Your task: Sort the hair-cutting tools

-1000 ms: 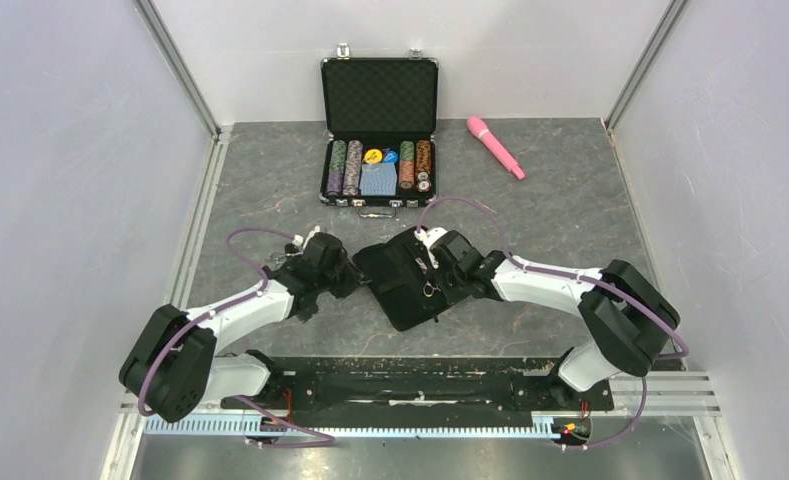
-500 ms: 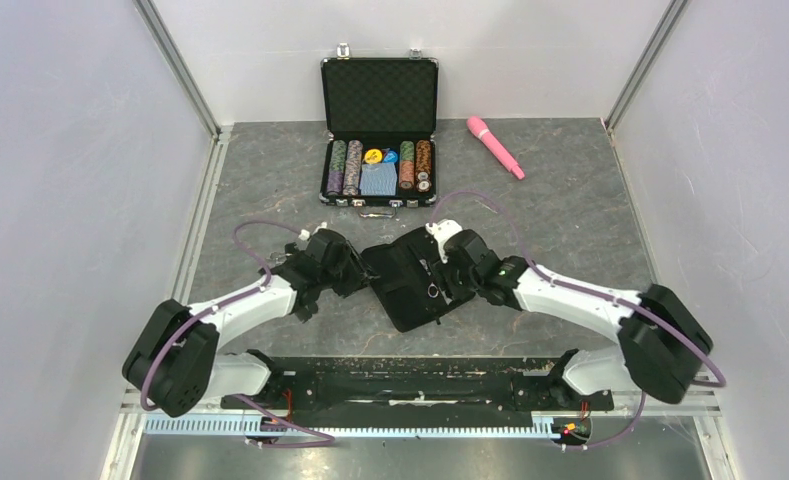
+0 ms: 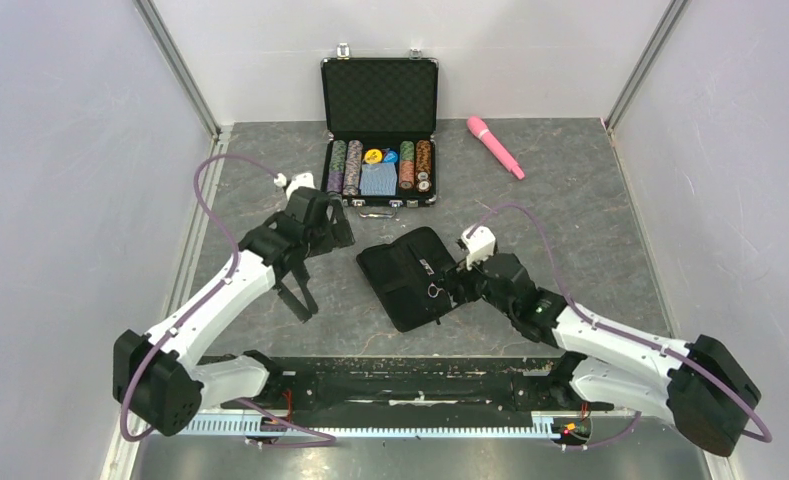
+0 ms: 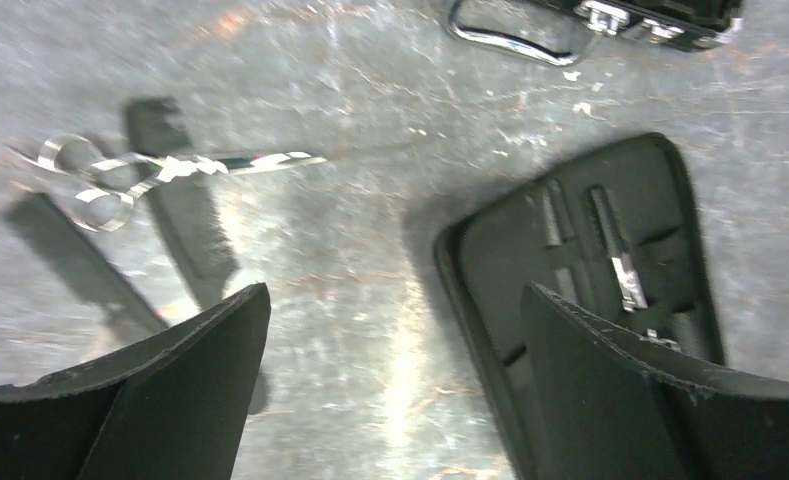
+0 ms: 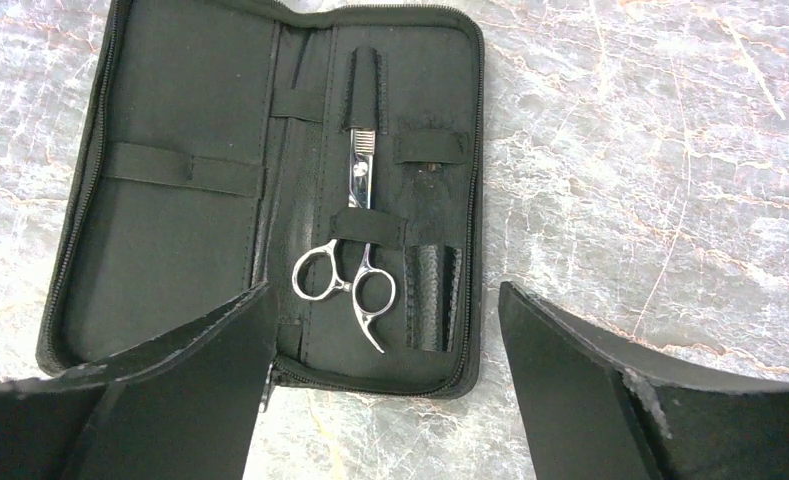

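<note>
Unzipped and laid flat mid-worktop (image 3: 590, 220): black fabric pouch (image 3: 395, 285). Against the far wall: open black case (image 3: 379, 95) with rows of poker chips (image 3: 351, 165). Just right of it: pink wand (image 3: 495, 146).

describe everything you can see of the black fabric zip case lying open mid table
The black fabric zip case lies opened flat on the grey marbled tabletop, with a zipper running round its rim. Its lining is black with stitched elastic bands. One half shows a single band and no tools. The other holds silver ring-handled scissors, blades tucked under bands and ring handles toward the near edge in the right wrist view. Only the tabletop and the scissors visibly touch it.
</note>
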{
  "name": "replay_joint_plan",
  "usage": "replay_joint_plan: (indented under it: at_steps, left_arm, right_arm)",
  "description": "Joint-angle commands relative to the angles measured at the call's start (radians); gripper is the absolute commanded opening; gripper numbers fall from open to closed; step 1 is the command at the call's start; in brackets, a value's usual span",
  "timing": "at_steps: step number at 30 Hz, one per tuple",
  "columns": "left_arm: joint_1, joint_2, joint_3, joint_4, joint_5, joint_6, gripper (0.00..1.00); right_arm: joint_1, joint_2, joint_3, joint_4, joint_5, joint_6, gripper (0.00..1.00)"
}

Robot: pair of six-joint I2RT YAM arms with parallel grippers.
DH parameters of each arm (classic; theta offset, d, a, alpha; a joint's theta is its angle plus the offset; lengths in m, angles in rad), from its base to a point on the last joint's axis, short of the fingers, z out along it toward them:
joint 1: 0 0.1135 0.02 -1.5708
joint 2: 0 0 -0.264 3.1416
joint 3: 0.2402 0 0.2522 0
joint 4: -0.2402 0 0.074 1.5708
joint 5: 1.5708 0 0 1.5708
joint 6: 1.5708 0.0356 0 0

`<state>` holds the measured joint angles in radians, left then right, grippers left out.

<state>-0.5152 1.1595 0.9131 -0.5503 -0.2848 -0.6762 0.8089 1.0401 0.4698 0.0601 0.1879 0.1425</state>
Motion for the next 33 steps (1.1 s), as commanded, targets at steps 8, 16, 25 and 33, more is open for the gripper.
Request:
replay_joint_plan:
  at_steps: [8, 16, 25, 33]
  left_arm:
    - [0.058, 0.25, 0.258, -0.227, -0.145, 0.532, 1.0]
    - [0.353, 0.367, 0.202, -0.111, 0.049, 0.472, 0.95]
    - [0.416, 0.527, 0.227, -0.126, 0.122, 0.491, 0.66]
    - [0.416, 0.605, 0.243, -0.138, 0.094, 0.515, 0.43]
  right_arm:
    - [0.0, -0.169, -0.379, 0.662, -0.007, -0.045, 0.9]
    - [-0.001, -0.236, -0.445, 0.664, 0.028, -0.029, 0.9]
    - [-0.001, -0.262, -0.465, 0.672, 0.078, -0.017, 0.91]
    - [0.0, -0.257, -0.465, 0.677, 0.094, -0.016, 0.92]
